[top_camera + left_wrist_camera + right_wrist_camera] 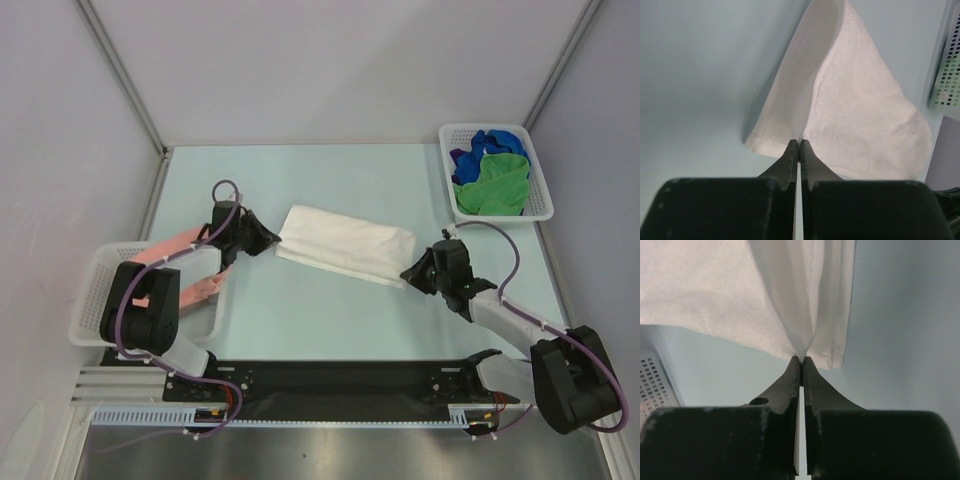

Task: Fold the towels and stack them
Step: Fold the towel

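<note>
A white towel (345,245), folded lengthwise, lies across the middle of the table. My left gripper (272,240) is shut on its left end; the left wrist view shows the towel (860,115) pinched at my fingertips (798,142). My right gripper (410,270) is shut on its right end; the right wrist view shows the cloth (740,295) gathered into my fingertips (801,359). A salmon pink towel (185,265) lies in the left basket under my left arm. Blue (495,142) and green (495,180) towels lie in the right basket. No grey towel shows.
A white lattice basket (95,290) stands at the near left of the table. A second white lattice basket (545,205) stands at the far right, and its wall shows in the left wrist view (947,75). Grey walls enclose the table.
</note>
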You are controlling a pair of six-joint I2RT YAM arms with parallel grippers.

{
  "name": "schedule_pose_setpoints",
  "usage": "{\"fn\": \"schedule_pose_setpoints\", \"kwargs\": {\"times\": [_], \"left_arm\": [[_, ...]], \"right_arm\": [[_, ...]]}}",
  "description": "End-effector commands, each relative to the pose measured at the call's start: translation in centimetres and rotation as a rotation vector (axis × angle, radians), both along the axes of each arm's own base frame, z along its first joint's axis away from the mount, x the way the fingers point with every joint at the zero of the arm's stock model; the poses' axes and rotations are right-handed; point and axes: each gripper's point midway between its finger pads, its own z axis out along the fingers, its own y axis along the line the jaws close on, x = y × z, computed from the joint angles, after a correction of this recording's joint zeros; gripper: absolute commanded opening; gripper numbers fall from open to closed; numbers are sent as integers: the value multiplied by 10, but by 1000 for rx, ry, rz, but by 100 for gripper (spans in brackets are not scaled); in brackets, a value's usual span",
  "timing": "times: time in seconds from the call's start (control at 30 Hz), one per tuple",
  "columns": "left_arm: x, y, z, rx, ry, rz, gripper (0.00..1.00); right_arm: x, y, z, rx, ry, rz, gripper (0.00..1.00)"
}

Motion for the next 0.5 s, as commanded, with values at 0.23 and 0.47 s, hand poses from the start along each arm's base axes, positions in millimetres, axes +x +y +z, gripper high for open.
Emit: {"fn": "schedule_pose_setpoints", "kwargs": {"times": [0.23,0.47], "left_arm": [[-5,5,-18,12,-10,9,0],[-7,10,-13,27,-18,25,0]], "right_arm": [[-8,6,-3,20,-37,-7,0],[-12,3,-2,7,-43,-9,0]]}}
